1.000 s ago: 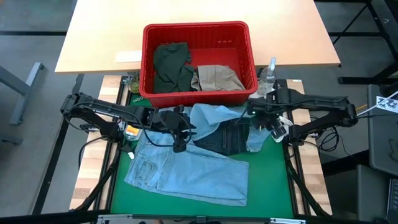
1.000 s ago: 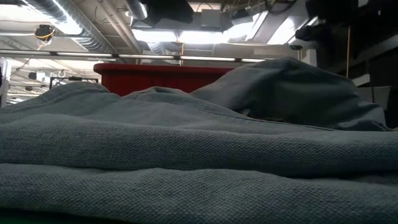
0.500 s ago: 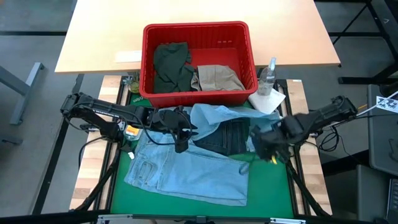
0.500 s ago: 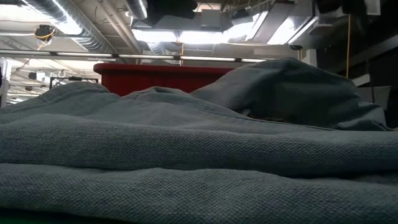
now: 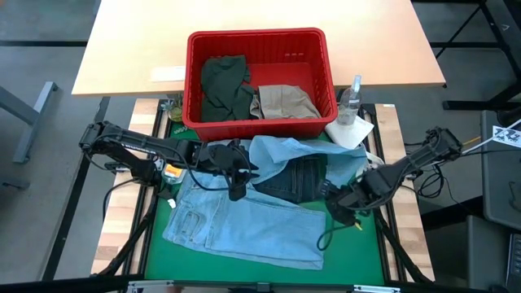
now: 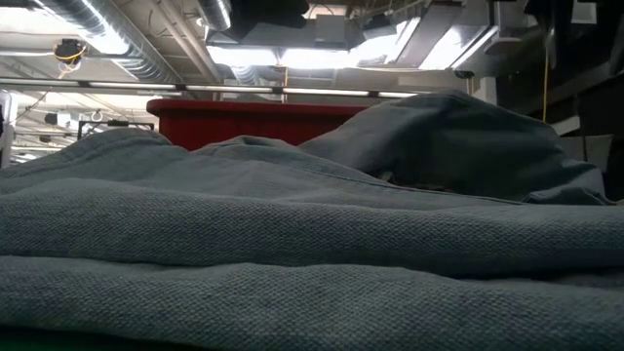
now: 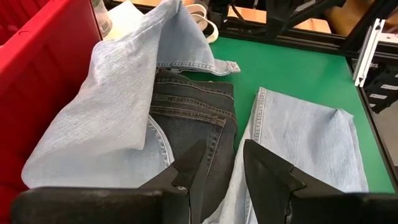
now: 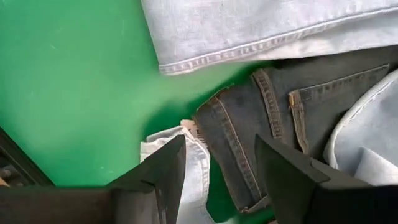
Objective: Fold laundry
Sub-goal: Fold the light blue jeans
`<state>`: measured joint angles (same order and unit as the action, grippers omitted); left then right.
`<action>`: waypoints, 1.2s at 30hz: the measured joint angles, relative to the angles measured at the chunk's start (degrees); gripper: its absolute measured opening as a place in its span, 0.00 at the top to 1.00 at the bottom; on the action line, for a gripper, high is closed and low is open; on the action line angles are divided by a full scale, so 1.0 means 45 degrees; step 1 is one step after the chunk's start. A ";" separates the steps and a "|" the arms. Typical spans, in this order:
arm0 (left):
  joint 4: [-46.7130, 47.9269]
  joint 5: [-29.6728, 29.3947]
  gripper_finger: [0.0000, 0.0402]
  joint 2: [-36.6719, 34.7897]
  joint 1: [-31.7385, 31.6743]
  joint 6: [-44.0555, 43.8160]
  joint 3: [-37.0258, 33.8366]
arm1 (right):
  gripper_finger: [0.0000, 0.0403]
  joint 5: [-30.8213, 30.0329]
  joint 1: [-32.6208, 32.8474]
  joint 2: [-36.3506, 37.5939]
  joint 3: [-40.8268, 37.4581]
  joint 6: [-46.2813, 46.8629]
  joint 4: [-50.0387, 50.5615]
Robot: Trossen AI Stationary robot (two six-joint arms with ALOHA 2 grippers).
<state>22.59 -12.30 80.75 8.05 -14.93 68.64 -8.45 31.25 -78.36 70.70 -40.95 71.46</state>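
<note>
Light blue denim (image 5: 244,228) lay spread flat across the green mat (image 5: 358,252) toward its near edge, with dark navy jeans (image 5: 295,179) bunched at the mat's middle and a second fold of pale denim (image 5: 281,152) draped over them against the red basket (image 5: 326,81). Inside the basket, which stood on the wooden table (image 5: 138,49) at the mat's far edge, a dark olive green piece (image 5: 221,85) lay beside a beige khaki piece (image 5: 283,101).

The left gripper (image 5: 235,172) hovered at the left side of the navy jeans, its fingers (image 7: 264,174) a narrow gap apart and gripping nothing. The right gripper (image 5: 335,202) hung low by the mat's right edge, over the corner of the navy jeans, its fingers (image 8: 286,177) spread wide and empty.

A white cloth (image 5: 350,132) and a clear bottle (image 5: 351,96) sat beside the basket's right corner.
</note>
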 joint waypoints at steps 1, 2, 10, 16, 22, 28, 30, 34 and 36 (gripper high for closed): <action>0.0017 -0.0004 0.75 0.0000 0.0000 -0.0004 0.0000 | 0.53 -0.0012 -0.0148 -0.0036 0.0000 -0.0014 0.0044; 0.0057 -0.0005 0.75 0.0000 0.0028 -0.0009 0.0000 | 0.53 -0.0082 -0.0321 -0.0058 0.0000 -0.0062 0.0087; 0.0208 -0.0005 0.75 0.0000 0.0666 0.0053 0.0000 | 0.53 -0.1455 -0.2046 -0.0171 0.0005 -0.2182 -0.1329; 0.0209 -0.0047 0.75 0.0000 0.1290 0.0097 0.0000 | 0.53 -0.1210 -0.2706 -0.0171 0.0010 -0.1325 -0.2315; 0.0203 -0.0155 0.75 0.0000 0.1600 0.0022 0.0000 | 0.53 0.1310 -0.1926 -0.0218 0.0002 0.1750 -0.2184; 0.0082 -0.0140 0.75 0.0000 0.1766 0.0002 0.0000 | 0.53 0.1244 0.0283 -0.0745 -0.0584 0.2001 -0.2196; 0.0082 -0.0145 0.75 0.0000 0.1757 -0.0003 0.0000 | 0.53 0.0812 0.1068 -0.0994 -0.0953 0.1997 -0.2124; 0.0082 -0.0131 0.75 0.0000 0.1753 -0.0008 0.0000 | 0.53 -0.0399 0.2391 -0.1517 -0.1745 0.1998 -0.2324; 0.0082 -0.0111 0.75 0.0000 0.1763 -0.0012 0.0000 | 0.53 -0.0806 0.2905 -0.1821 -0.2030 0.2012 -0.2706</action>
<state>22.96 -12.80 80.75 15.99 -14.98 68.64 -12.08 44.32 -86.56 61.56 -31.89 59.28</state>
